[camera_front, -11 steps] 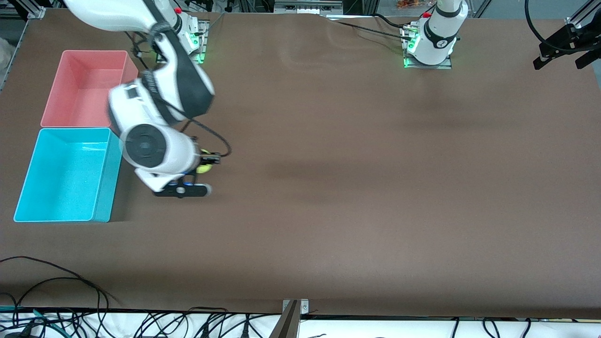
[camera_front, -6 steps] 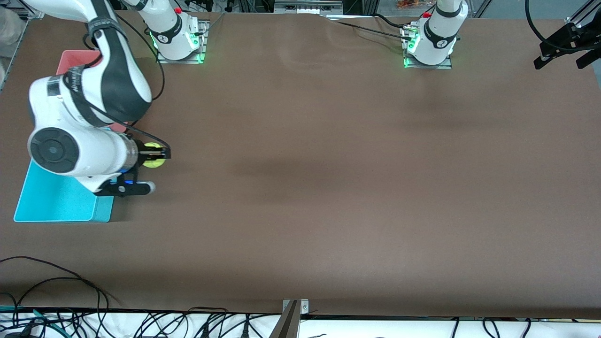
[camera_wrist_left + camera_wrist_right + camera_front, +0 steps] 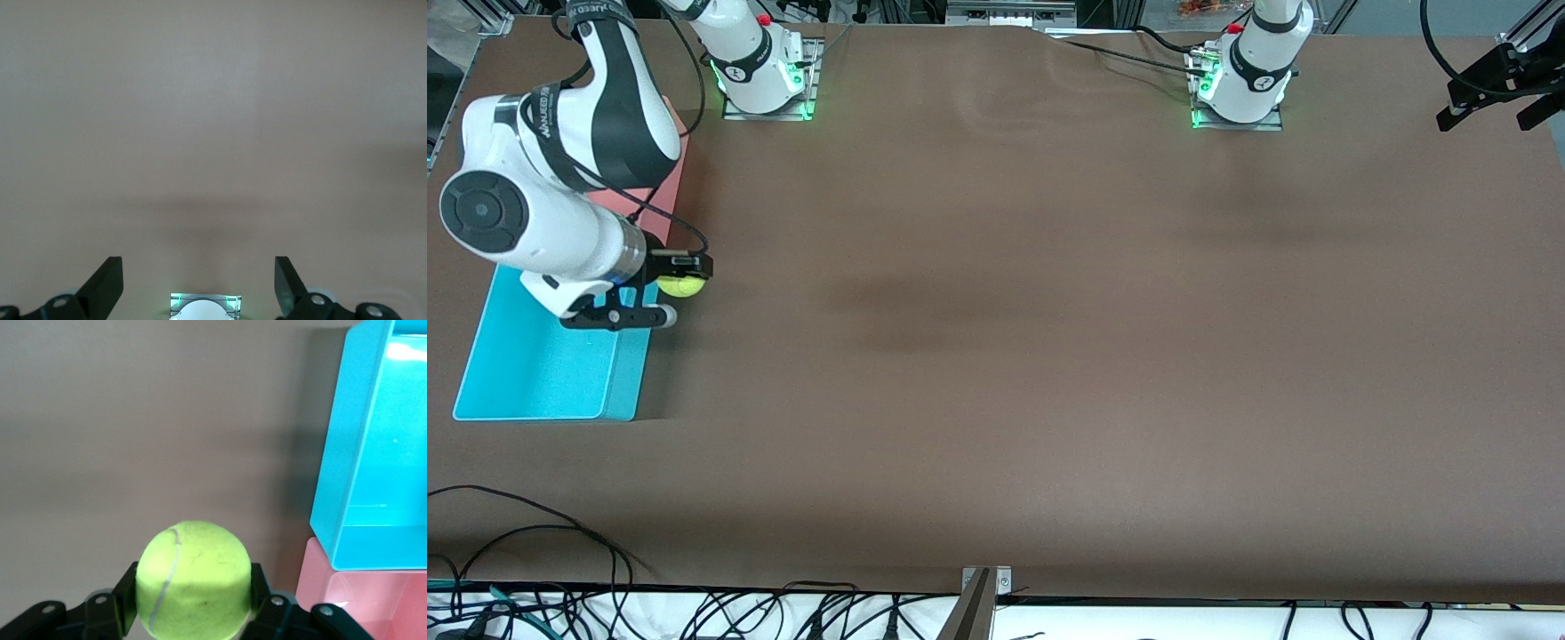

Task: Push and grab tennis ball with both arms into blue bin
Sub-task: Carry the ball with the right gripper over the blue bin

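Observation:
My right gripper [image 3: 683, 277] is shut on the yellow-green tennis ball [image 3: 682, 285]. It holds the ball in the air over the table, just beside the blue bin [image 3: 534, 378], near where that bin meets the pink bin. In the right wrist view the ball [image 3: 193, 570] sits between the black fingers [image 3: 125, 590], with the blue bin's wall [image 3: 347, 453] close by. The right arm hides part of the blue bin in the front view. My left gripper [image 3: 198, 267] is open and empty, high over bare table. It shows at the top right of the front view.
The pink bin [image 3: 676, 182] stands against the blue bin, farther from the front camera, mostly hidden by the right arm; its corner shows in the right wrist view [image 3: 360, 600]. The left arm's base [image 3: 1240, 84] stands at the table's back edge. Cables lie along the front edge.
The right arm has carried the ball toward the right arm's end of the table, up to the blue bin's wall. The left arm has not moved.

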Robot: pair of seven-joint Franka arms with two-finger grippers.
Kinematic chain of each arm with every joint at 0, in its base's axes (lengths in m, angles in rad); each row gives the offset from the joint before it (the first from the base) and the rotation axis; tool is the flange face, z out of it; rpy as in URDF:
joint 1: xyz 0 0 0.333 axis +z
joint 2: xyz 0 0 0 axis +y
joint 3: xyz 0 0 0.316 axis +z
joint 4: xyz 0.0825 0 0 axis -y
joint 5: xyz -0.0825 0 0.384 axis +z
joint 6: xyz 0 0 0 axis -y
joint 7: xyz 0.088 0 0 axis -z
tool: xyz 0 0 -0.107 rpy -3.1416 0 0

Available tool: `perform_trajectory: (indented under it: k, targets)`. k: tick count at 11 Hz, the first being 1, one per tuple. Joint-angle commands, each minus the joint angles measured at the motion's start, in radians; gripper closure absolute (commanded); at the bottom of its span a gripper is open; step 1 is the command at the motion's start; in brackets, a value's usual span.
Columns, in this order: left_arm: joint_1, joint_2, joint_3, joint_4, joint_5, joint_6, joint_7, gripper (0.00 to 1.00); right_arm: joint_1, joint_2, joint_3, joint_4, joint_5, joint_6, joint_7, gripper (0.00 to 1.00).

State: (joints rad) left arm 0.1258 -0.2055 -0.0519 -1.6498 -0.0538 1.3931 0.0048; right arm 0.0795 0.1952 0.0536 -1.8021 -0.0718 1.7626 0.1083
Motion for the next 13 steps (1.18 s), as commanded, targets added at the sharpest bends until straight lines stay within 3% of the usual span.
perform_trajectory:
  k: [1, 4, 7, 10, 13]
  targets:
    - [-0.002, 0.015, -0.002, 0.035, -0.014, -0.023, -0.014, 0.0, -0.003, -0.118, -0.093, -0.198, 0.01, 0.109, -0.14, 0.74]
    - [-0.002, 0.015, -0.002, 0.035, -0.015, -0.023, -0.014, 0.0, -0.003, -0.117, -0.188, -0.229, 0.004, 0.141, -0.263, 0.7]
    - [0.0, 0.015, -0.002, 0.035, -0.017, -0.023, -0.014, 0.0, -0.004, -0.105, -0.289, -0.301, -0.009, 0.254, -0.418, 0.72]
    - [0.0, 0.015, -0.002, 0.035, -0.017, -0.023, -0.014, 0.0, -0.012, -0.027, -0.388, -0.306, -0.003, 0.36, -0.618, 0.72]
    - [0.0, 0.015, -0.002, 0.035, -0.017, -0.023, -0.014, 0.0, -0.05, 0.039, -0.403, -0.307, 0.013, 0.388, -0.694, 0.71]
